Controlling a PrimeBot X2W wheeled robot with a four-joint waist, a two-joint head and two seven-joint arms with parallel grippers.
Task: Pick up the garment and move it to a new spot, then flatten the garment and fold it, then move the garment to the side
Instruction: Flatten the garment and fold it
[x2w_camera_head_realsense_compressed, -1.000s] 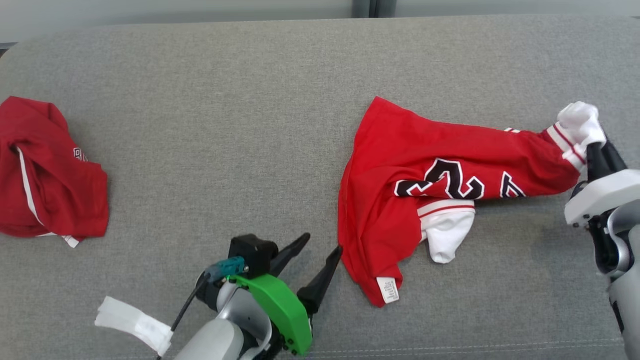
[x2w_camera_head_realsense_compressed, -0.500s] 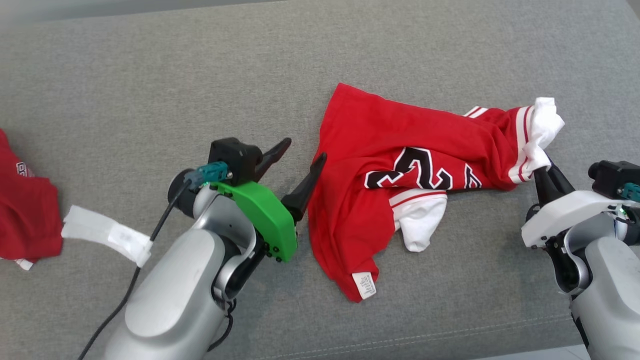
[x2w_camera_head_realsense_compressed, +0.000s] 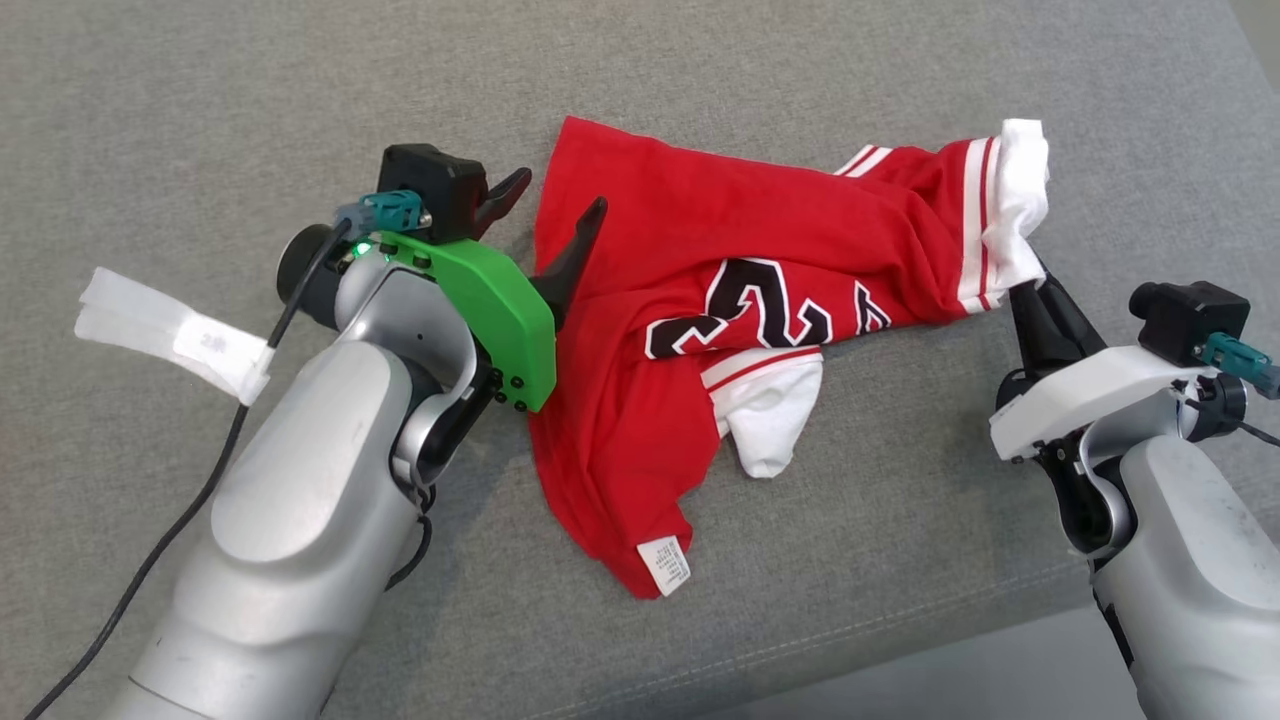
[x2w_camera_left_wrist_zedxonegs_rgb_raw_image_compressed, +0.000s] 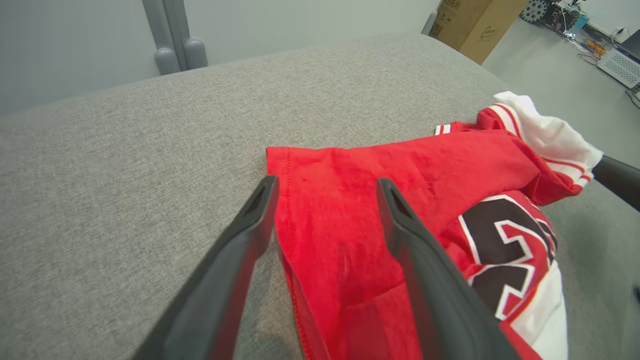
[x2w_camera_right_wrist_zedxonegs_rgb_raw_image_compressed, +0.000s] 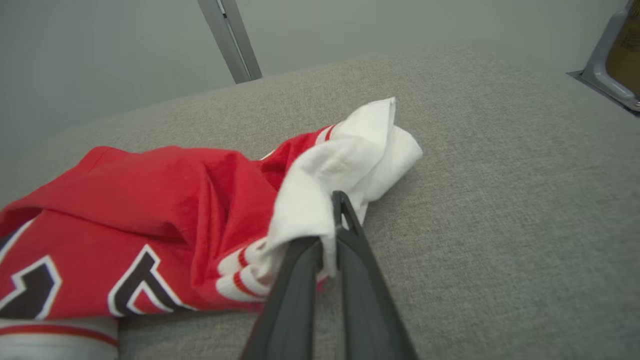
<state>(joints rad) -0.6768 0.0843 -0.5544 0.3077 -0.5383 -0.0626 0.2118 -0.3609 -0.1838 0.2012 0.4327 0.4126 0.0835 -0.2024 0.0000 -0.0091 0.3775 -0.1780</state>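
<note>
The garment (x2w_camera_head_realsense_compressed: 700, 230) is a red jersey with white sleeves and black numerals, lying crumpled on the grey cushion (x2w_camera_head_realsense_compressed: 200, 100). My left gripper (x2w_camera_head_realsense_compressed: 553, 203) is open at the garment's left hem. In the left wrist view the left gripper (x2w_camera_left_wrist_zedxonegs_rgb_raw_image_compressed: 325, 186) straddles that hem of the garment (x2w_camera_left_wrist_zedxonegs_rgb_raw_image_compressed: 350, 200), with one finger over the cushion and the other over red cloth. My right gripper (x2w_camera_head_realsense_compressed: 1030, 292) is shut on the white sleeve (x2w_camera_head_realsense_compressed: 1020, 190) at the garment's right end. In the right wrist view the right gripper (x2w_camera_right_wrist_zedxonegs_rgb_raw_image_compressed: 327, 225) pinches the white sleeve (x2w_camera_right_wrist_zedxonegs_rgb_raw_image_compressed: 350, 150) between its fingers.
A white tape tag (x2w_camera_head_realsense_compressed: 170, 335) hangs from the left arm's cable. The cushion's front seam (x2w_camera_head_realsense_compressed: 900, 625) runs across the lower right, with floor beyond it. In the left wrist view a cardboard box (x2w_camera_left_wrist_zedxonegs_rgb_raw_image_compressed: 480, 20) stands past the cushion's far corner.
The head camera has tilted and shifted the whole picture. My left gripper has reached forward to the garment's left hem. The cloth toward the right gripper looks slacker and more bunched.
</note>
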